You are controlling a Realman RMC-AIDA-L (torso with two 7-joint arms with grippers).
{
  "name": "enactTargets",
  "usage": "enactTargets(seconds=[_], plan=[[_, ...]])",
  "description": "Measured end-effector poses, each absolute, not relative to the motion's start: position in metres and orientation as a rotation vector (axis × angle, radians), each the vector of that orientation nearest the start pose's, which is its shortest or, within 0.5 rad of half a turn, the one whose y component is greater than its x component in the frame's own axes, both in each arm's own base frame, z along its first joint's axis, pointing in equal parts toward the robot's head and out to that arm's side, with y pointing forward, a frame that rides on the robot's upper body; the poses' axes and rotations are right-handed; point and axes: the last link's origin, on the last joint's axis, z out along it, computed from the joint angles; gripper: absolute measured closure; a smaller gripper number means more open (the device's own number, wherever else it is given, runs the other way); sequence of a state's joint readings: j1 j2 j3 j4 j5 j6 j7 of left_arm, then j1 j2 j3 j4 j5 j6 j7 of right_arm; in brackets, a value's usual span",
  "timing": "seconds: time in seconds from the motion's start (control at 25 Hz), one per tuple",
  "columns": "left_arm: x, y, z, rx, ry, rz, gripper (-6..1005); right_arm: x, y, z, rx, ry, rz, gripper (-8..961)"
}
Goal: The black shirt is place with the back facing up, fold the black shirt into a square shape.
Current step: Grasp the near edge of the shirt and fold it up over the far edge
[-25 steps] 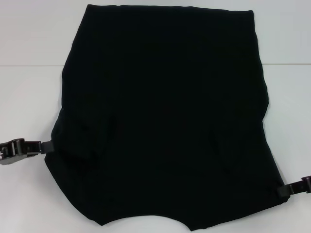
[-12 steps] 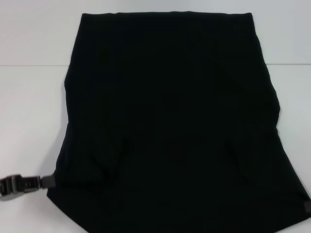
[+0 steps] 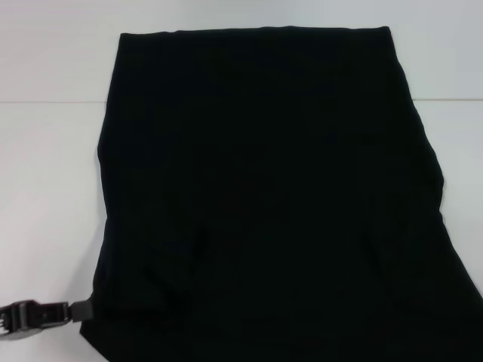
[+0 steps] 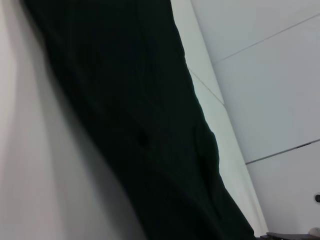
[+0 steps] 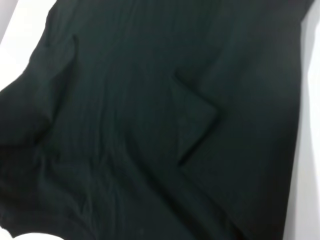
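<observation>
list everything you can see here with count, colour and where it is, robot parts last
plain matte black fabric shirt: 1, black, spread over the middle of the table, its near edge running out of the head view
white table: 1, white, under the shirt, bare on the left
pale wall: 1, off-white, behind the table
left gripper: 1, dark grey, at the shirt's near left corner, closed on its edge
right gripper: not in view

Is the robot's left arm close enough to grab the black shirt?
Probably yes. The left gripper already sits right at the near left edge of the black shirt, with only bare white table beside it and nothing in between.
</observation>
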State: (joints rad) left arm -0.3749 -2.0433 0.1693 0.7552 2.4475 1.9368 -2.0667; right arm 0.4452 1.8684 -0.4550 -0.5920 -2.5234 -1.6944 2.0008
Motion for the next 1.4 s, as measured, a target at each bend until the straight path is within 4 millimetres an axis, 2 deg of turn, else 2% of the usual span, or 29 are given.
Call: enactTargets(seconds=[0.12,0.24,0.52,0.8,1.16,1.4], plan=[[-0.336,0.248,0.053,-2.294,-1.891,-0.791,961,0.366,0.275,0.070,-2.432,1.739,0.216,933],[-0.330,0.273,0.052,-2.284,-1.849,-0.791,961,0.355,0.292,0.069,-2.451,1.687,0.232,933],[-0.305,0.354,0.047,-2.227,-1.717,-0.754,961,0.320,0.348,0.067,-2.465,1.511,0.249,933],[-0.279,0.415,0.047,-2.083,-1.568,-0.775,961,0.281,0.405,0.055,-2.439,1.341,0.240,932],[-0.256,0.458,0.044,-1.976,-1.376,-0.798,961,0.252,0.460,0.037,-2.254,1.205,0.219,933],[-0.247,0.478,0.047,-1.894,-1.261,-0.776,961,0.230,0.487,0.041,-2.160,1.116,0.246,933]])
